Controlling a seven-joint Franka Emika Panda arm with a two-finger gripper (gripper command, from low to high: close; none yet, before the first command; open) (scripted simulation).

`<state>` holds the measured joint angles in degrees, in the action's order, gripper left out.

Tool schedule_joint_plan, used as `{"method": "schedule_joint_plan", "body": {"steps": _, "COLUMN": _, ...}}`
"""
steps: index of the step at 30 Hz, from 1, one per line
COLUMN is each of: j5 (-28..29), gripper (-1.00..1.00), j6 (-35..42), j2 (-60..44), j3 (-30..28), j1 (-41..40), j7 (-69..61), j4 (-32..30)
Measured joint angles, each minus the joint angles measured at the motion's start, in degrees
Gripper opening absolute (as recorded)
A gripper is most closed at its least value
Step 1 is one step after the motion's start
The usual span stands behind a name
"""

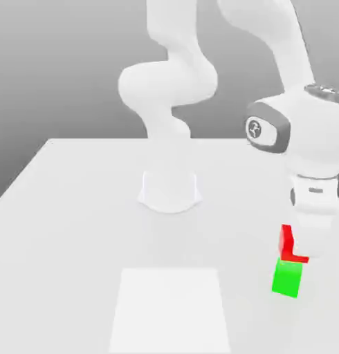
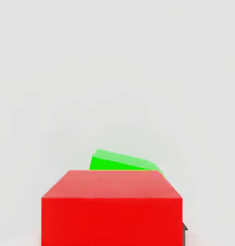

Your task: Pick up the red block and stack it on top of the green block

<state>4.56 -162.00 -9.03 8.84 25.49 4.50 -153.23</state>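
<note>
- The gripper (image 1: pixel 301 245) points straight down at the exterior view's right, clamped on the red block (image 1: pixel 290 245).
- The red block hangs just above the green block (image 1: pixel 288 278), its faces turned slightly from the green block's; being a cube, it has no long axis.
- The green block sits flat on the white table (image 1: pixel 75 228), partly covered by the red block (image 2: pixel 111 211) in the hand view, green (image 2: pixel 120 161) showing beyond it.

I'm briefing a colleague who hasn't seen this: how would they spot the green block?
Start at the white table and go to its near corner on the exterior view's right. Beneath the arm's wrist sits the green block, the lower cube, with the red block just above it.
</note>
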Motion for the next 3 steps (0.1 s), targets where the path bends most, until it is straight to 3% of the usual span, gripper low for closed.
{"method": "schedule_joint_plan", "body": {"steps": 3, "j5": 0.0, "gripper": 1.00, "j6": 0.0, "j2": 0.0, "j3": 0.0, "j1": 0.0, "j7": 0.0, "j4": 0.0}}
